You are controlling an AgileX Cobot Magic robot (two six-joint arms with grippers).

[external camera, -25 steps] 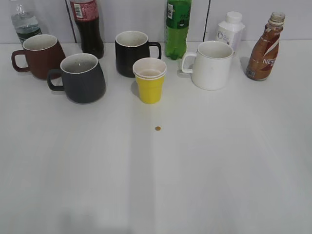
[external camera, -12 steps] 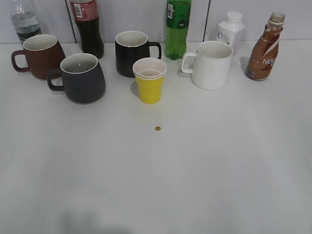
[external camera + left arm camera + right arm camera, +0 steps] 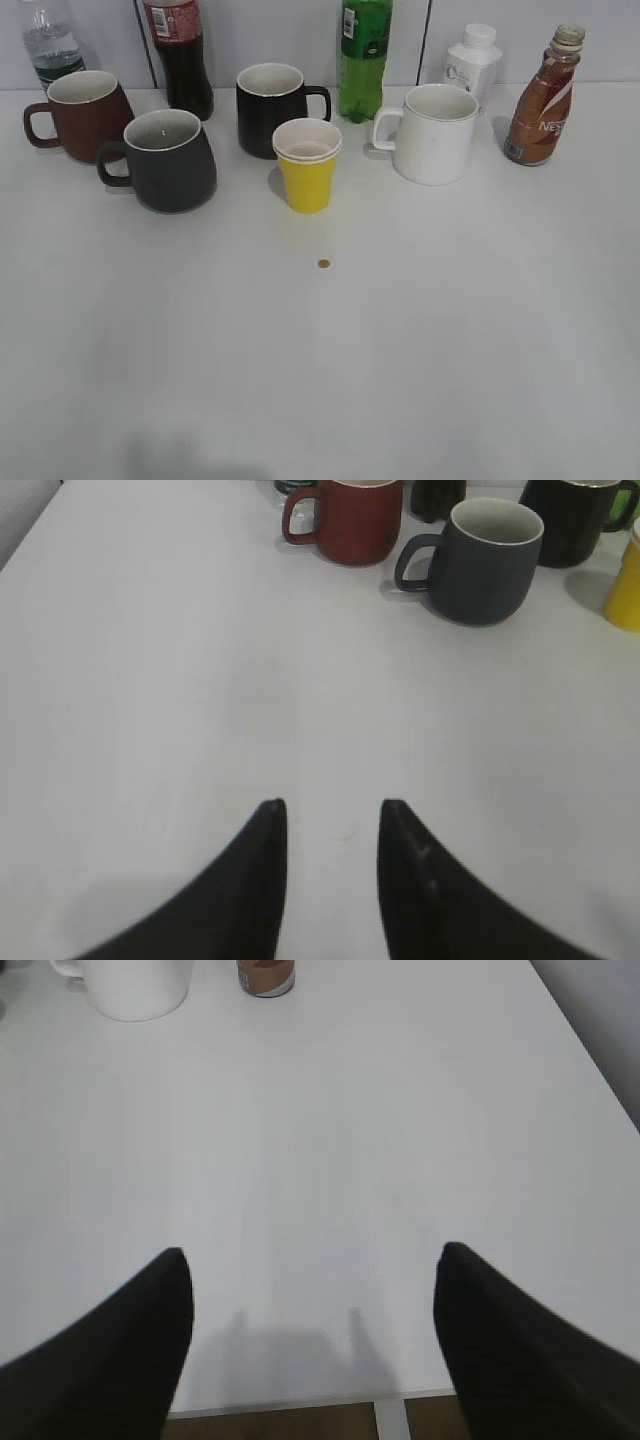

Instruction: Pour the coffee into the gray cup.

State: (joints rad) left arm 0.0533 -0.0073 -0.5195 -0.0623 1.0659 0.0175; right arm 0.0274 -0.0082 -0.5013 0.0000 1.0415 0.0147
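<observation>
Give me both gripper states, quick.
Left gripper: open with a narrow gap, holding nothing.
Right gripper: wide open, holding nothing.

A staged test bench was suggested: a bare white counter (image 3: 420, 380) was set against plain grey wall panels (image 3: 280, 30), with mugs and bottles lined along the far edge.

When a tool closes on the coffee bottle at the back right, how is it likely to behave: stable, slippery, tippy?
The coffee bottle looks tall and narrow with a curvy waist, so it is probably easy to tip if pushed high. Its glossy label may be somewhat slippery. It appears nearly full of brown liquid, so likely heavy for its size.
</observation>
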